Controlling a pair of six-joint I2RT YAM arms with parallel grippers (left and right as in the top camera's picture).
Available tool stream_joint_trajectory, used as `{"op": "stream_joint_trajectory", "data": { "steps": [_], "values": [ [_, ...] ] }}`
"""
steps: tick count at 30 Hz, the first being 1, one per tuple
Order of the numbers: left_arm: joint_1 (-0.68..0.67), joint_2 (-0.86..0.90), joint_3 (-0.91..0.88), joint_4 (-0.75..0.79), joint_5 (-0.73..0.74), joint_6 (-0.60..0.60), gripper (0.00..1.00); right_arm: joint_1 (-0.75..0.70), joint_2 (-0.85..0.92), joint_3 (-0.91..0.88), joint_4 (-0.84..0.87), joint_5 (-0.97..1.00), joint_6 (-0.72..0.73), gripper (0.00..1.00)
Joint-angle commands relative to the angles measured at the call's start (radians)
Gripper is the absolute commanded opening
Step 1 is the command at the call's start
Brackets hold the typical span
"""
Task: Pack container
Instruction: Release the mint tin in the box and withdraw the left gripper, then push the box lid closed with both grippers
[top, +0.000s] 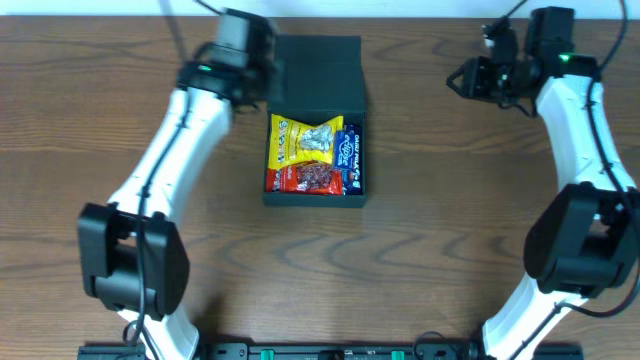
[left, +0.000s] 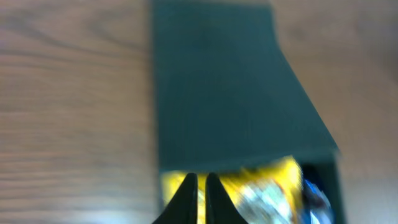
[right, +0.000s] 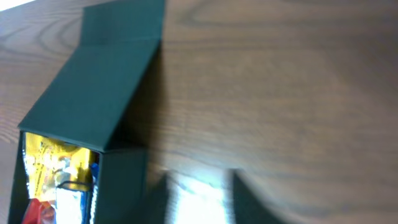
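Observation:
The dark teal container stands at the table's middle with its flap lid open and leaning back. Inside lie a yellow snack packet, a red packet and a blue packet. My left gripper hovers at the lid's left edge. In the left wrist view its fingers are shut and empty, above the yellow packet, below the lid. My right gripper is open and empty, well right of the box. Its blurred fingers hang over bare wood beside the container.
The brown wooden table spreads around the box. Both arm bases stand at the front edge, left and right. Both wrist views are motion-blurred.

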Motion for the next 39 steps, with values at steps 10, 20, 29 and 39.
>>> {"op": "stream_joint_trajectory", "data": {
  "steps": [10,20,29,39],
  "values": [
    [0.208,0.288,0.018,0.141,0.357,-0.248,0.06,0.143,0.211,-0.013,0.215,-0.167,0.115,0.01],
    [0.207,0.396,0.018,0.238,0.488,-0.33,0.06,0.15,0.35,-0.013,0.28,-0.312,0.182,0.01],
    [0.193,0.407,0.018,0.254,0.532,-0.363,0.06,0.198,0.396,-0.013,0.354,-0.423,0.219,0.01],
    [0.171,0.406,0.018,0.341,0.708,-0.332,0.06,0.192,0.395,-0.013,0.524,-0.717,0.158,0.02]
  ]
}}
